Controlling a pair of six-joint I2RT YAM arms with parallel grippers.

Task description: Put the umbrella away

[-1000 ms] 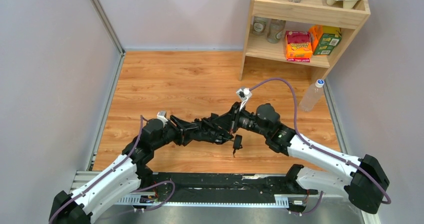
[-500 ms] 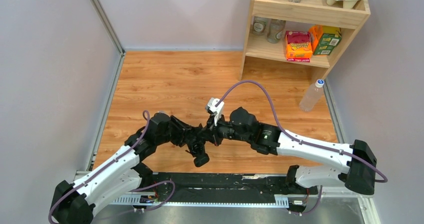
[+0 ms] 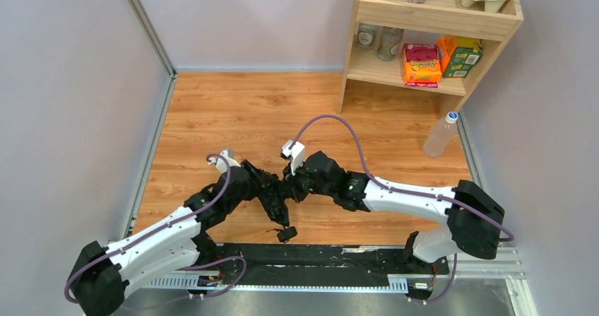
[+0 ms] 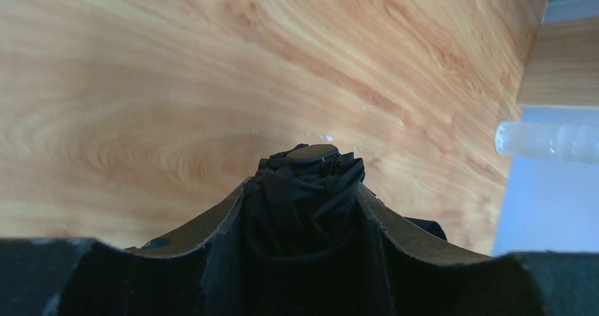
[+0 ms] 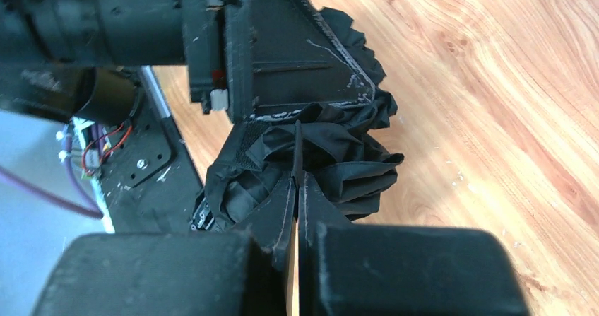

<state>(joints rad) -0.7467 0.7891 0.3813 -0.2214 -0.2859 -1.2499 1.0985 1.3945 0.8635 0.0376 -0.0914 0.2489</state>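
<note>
1. Arm on the left stretches from the near-left corner across the wooden desk [image 3: 212, 111] toward its middle.
2. The left pincer [image 3: 270, 197] is closed around the umbrella [image 4: 305, 178]. Its two fingers press the bunched black fabric from both sides, and the round cap pokes out beyond their tips.
3. The umbrella hangs above the near-middle of the desk, with its small handle [image 3: 286, 233] hanging down toward the front edge.
4. The right pincer [image 5: 297, 180] is pressed together, its tips against the crumpled canopy just beside the left fingers. I cannot tell whether a fold is caught between them.
5. A wooden shelf [image 3: 395, 75] of cartons and jars stands at the far right.
6. A clear bottle [image 3: 440, 133] stands beside the shelf, well apart from the umbrella.
</note>
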